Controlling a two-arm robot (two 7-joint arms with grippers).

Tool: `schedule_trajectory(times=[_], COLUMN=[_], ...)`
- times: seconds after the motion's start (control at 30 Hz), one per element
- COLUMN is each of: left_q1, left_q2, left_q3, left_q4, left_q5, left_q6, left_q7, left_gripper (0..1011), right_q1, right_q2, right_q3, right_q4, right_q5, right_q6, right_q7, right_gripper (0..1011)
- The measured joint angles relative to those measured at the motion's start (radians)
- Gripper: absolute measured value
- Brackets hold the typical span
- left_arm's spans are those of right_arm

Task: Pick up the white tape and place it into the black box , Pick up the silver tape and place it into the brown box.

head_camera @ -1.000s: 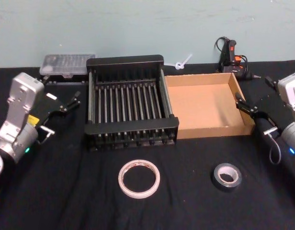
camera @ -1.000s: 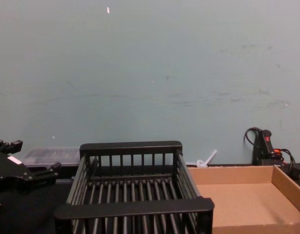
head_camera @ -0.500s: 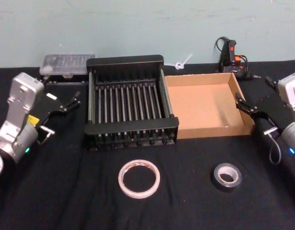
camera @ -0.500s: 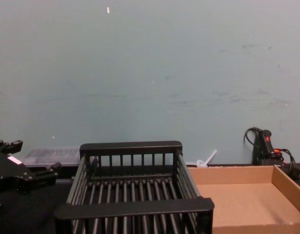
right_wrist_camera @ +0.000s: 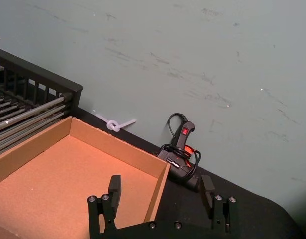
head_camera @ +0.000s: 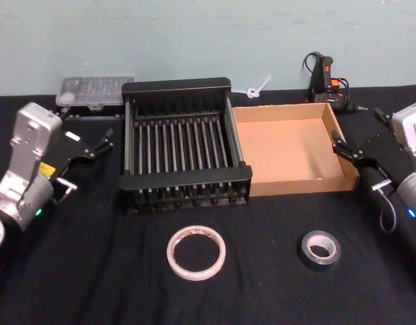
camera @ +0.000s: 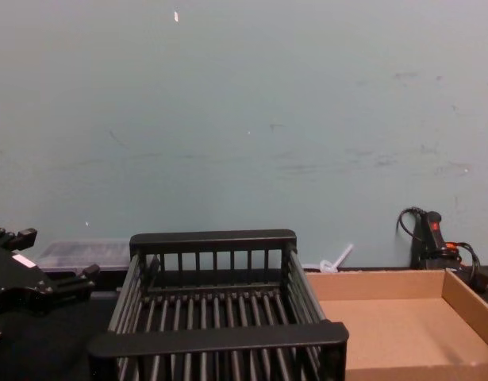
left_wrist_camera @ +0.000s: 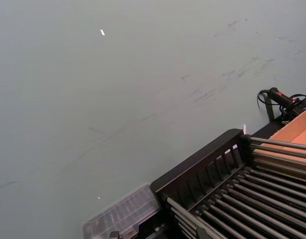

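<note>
The crate (head_camera: 181, 145) and the box (head_camera: 292, 146) stand side by side at mid-table, touching, crate on the left. In front of them, well apart from both, lie the white tape (head_camera: 196, 252), before the crate, and the silver tape (head_camera: 320, 250), before the box. A clear case (head_camera: 94, 90) sits behind the crate's left corner, a corded tool (head_camera: 325, 81) behind the box's right corner.

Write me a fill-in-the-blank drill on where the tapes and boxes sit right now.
1. The white tape lies on the table in front of the ____ box.
2. The silver tape lies in front of the ____ box.
3. The brown box holds ____ tapes.

Missing words: black; brown; no
</note>
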Motion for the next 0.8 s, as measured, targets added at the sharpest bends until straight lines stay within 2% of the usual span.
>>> schedule_trajectory(times=[0.8], left_q1=[0.0], left_q2=[0.0], left_q3=[0.0], left_q4=[0.0], left_q5=[0.0], left_q6=[0.0], left_q7=[0.0], left_gripper=[1001], right_q1=[0.0], right_q2=[0.0], right_q3=[0.0], right_q4=[0.0], right_q5=[0.0], right_q6=[0.0], right_q7=[0.0], right_gripper=[1002])
